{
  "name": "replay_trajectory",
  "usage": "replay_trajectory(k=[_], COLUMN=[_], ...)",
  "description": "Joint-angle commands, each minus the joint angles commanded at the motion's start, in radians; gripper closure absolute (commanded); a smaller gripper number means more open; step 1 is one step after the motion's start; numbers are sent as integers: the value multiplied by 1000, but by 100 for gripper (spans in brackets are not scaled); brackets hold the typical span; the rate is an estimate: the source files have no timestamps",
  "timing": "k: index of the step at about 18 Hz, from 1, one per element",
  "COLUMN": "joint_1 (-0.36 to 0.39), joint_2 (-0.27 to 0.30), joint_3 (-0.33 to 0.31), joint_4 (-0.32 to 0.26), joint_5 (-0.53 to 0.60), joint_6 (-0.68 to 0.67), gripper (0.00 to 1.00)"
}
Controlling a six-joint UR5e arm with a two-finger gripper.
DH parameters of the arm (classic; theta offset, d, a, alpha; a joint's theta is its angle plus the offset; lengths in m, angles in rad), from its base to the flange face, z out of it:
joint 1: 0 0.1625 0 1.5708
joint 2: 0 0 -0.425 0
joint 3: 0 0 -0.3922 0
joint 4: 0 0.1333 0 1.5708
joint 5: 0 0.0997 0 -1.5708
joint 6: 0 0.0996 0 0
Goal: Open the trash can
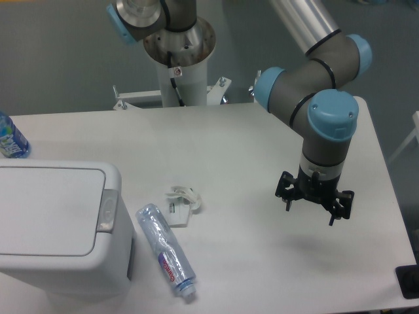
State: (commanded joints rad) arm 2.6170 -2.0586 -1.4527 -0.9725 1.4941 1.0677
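The black two-finger gripper (314,208) hangs above the right part of the white table (249,150), pointing down, its fingers spread wide and holding nothing. Its shadow falls on bare tabletop below it, so it looks to be raised off the surface, though how high cannot be told.

Well to its left lies a small crumpled white wrapper or tag (182,201), and just beyond that a clear plastic bottle with a purple label (166,250), on its side with the cap toward the front edge. At the far left edge a second bottle with a blue label (10,139) is only partly in view.

The large boxy white plastic trash can (55,222) with rounded corners sits at the front left corner, well apart from the gripper, its flat rectangular lid down. The grey push-button latch (107,210) sits on the lid's right edge, facing the bottle, which lies just beside the bin.

The bin seems rigid, smooth and fairly light when empty, so a sideways shove would likely slide it. The lid offers no obvious edge to pinch; the sensible contact is a straight downward press on the latch with a fingertip, probably with the fingers brought together first.
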Motion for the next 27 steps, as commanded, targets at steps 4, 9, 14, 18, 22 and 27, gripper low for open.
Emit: replay_trajectory(k=[4, 9, 14, 18, 22, 27], joint_1=[0, 0, -11, -55, -98, -155], joint_2=[0, 3, 38, 72, 104, 132], joint_3=[2, 17, 18, 20, 32, 67], joint_4=[2, -3, -6, -5, -5, -3], joint_5=[0, -8, -73, -158, -251, -364], joint_6=[6, -3, -105, -283, -460, -647], gripper=[0, 0, 0, 0, 0, 0])
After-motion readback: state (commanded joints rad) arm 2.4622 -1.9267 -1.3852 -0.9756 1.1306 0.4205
